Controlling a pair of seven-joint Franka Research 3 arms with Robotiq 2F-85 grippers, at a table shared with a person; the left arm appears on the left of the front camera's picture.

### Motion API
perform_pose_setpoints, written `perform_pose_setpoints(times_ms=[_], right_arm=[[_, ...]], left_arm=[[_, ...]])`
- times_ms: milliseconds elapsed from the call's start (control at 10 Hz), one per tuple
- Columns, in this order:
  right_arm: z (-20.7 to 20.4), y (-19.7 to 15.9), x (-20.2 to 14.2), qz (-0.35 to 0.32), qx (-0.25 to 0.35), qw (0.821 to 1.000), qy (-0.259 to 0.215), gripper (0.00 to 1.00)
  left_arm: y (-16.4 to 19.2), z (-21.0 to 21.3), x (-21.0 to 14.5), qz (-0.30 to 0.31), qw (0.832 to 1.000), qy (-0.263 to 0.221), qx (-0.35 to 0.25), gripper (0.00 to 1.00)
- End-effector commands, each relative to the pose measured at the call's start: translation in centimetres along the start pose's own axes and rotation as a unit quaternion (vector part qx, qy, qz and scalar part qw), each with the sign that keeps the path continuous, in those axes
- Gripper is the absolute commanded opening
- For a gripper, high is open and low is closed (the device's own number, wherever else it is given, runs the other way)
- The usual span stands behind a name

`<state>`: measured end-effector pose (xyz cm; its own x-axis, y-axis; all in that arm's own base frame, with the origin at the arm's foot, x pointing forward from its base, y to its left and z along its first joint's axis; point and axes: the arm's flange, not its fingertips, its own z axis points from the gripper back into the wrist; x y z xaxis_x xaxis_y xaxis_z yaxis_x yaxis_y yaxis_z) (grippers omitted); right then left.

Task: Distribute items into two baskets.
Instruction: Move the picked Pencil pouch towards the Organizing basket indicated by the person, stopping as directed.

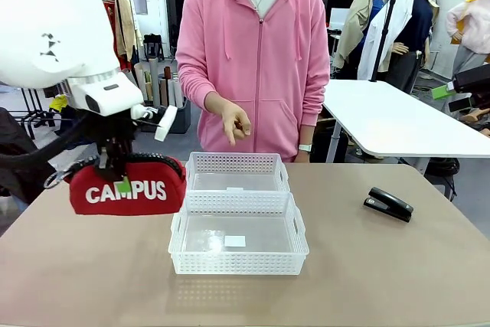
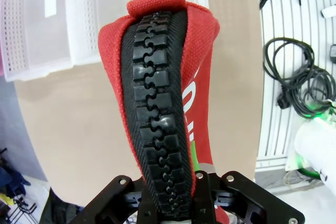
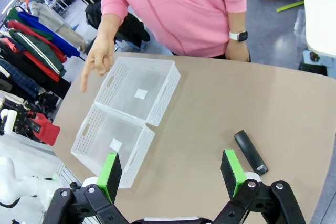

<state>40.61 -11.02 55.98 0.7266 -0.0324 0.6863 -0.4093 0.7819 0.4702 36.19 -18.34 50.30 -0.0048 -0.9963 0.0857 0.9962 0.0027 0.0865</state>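
My left gripper (image 1: 115, 172) is shut on the red CAMPUS pouch (image 1: 127, 186), holding it in the air left of the two baskets. In the left wrist view the pouch (image 2: 157, 103) hangs zip-up between my fingers, above the table. The near white basket (image 1: 239, 237) and the far white basket (image 1: 236, 174) stand end to end at mid-table with nothing inside. The black stapler (image 1: 389, 204) lies on the table to the right. My right gripper (image 3: 170, 176) is open high above the table, the stapler (image 3: 250, 152) below it to the right and the baskets (image 3: 131, 108) to the left.
A person in a pink hoodie stands at the far edge, one hand (image 1: 233, 124) held out pointing down over the far basket. A white table (image 1: 398, 116) stands behind on the right. Cables (image 2: 296, 77) lie on the floor beside my table.
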Motion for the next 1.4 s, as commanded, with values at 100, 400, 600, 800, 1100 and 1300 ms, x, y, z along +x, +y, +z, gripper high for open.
perform_pose_setpoints(times_ms=[100,400,600,800,1100,1300], right_arm=[[0.0,0.0,0.2,0.002,0.008,1.000,-0.005,1.00],[0.0,0.0,0.2,0.002,0.008,1.000,-0.005,1.00],[0.0,0.0,0.2,0.002,0.008,1.000,-0.005,1.00],[0.0,0.0,0.2,0.002,0.008,1.000,-0.005,1.00],[0.0,0.0,0.2,0.002,0.008,1.000,-0.005,1.00],[0.0,0.0,0.2,0.002,0.008,1.000,-0.005,1.00]], left_arm=[[-0.7,-2.9,2.0,0.005,1.000,-0.016,0.003,0.00],[-0.6,-6.1,3.7,0.005,1.000,-0.031,-0.003,0.00],[0.2,-6.9,4.9,-0.003,0.999,-0.033,0.004,0.00],[0.5,-6.3,4.3,-0.026,1.000,0.007,-0.004,0.00],[0.0,3.1,-10.2,0.019,0.998,0.058,-0.008,0.00],[-0.4,5.5,-15.3,0.036,0.999,0.038,0.008,0.00]])
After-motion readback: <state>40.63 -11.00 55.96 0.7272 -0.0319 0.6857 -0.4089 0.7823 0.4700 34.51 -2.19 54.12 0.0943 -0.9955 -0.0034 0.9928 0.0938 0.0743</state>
